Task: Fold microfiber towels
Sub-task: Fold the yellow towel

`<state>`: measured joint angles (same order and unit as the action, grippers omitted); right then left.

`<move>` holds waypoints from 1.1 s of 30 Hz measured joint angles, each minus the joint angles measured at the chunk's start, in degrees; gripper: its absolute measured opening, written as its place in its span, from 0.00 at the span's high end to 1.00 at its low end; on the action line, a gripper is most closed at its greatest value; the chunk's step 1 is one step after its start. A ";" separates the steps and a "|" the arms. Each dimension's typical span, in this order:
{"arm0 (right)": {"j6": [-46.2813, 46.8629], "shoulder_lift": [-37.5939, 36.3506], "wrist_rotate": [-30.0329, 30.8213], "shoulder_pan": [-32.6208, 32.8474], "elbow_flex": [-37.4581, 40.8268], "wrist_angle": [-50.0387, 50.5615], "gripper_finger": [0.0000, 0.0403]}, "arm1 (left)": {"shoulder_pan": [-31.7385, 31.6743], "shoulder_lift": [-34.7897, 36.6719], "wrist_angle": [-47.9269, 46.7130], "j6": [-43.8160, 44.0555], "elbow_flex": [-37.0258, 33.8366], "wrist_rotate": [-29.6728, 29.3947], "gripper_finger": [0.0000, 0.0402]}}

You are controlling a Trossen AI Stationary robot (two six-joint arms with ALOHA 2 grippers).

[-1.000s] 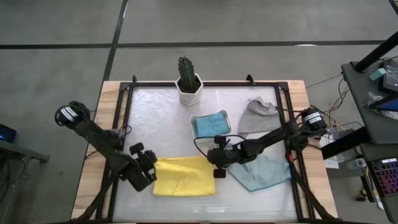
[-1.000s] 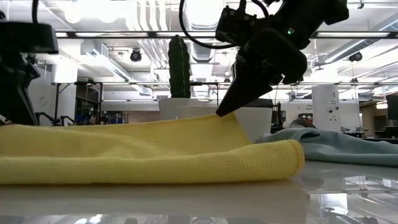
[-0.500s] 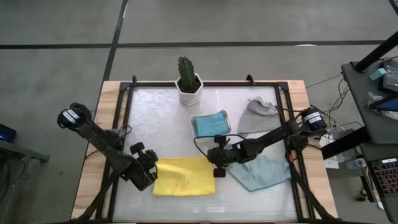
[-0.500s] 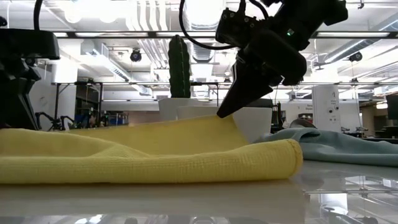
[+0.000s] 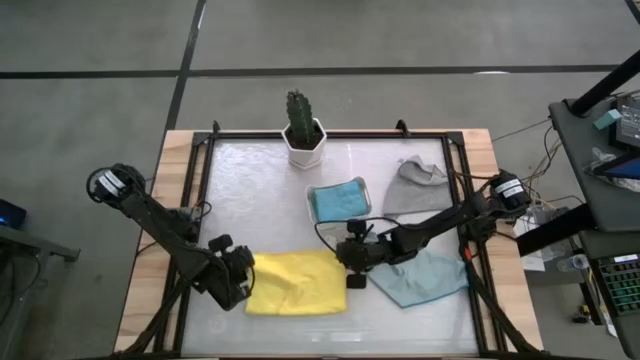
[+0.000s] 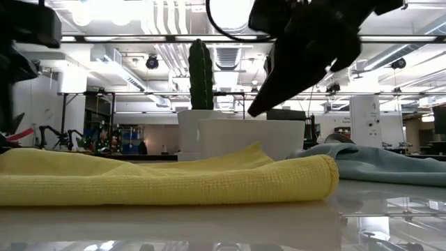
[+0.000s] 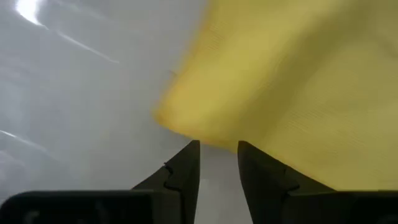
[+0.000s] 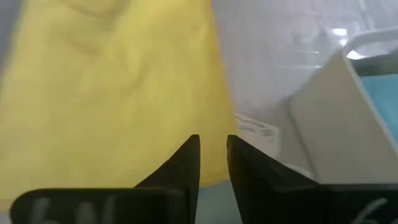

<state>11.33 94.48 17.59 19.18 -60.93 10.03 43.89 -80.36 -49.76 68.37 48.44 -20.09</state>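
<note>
Overhead, yellow towel (image 5: 293,295) lying folded at lower centre of tabletop (image 5: 250,180); left gripper (image 5: 243,277) sitting at its left edge, right gripper (image 5: 349,262) at its right edge. Blue towel (image 5: 338,198) resting in white tray (image 5: 310,205), teal towel (image 5: 420,278) lower right, grey towel (image 5: 415,185) above it. Low view: yellow towel lying flat, right gripper hanging above. Wrist views: both grippers showing slightly parted fingers, gripping nothing.

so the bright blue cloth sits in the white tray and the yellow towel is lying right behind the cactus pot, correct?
Not quite. The soft yellow microfiber towel lies at the near edge between both tools, far from the white cactus pot, as the high view shows. The bright blue cloth is in the white plastic tray.
</note>
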 joint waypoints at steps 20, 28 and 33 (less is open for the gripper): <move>0.06 15.84 0.50 0.13 -0.79 -20.44 0.98 | 2.53 -13.06 34.33 -1.86 -2.03 10.35 0.77; 0.26 15.00 0.49 -0.09 -0.92 -16.33 0.98 | 2.69 -12.92 34.69 2.02 -1.98 13.33 0.77; -0.77 13.13 0.46 0.18 -1.01 -16.12 0.98 | 2.69 -7.93 33.72 1.78 -2.28 14.63 0.77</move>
<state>10.55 107.60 18.06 19.36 -61.93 -6.09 46.59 -88.29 -16.05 70.15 46.16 -5.47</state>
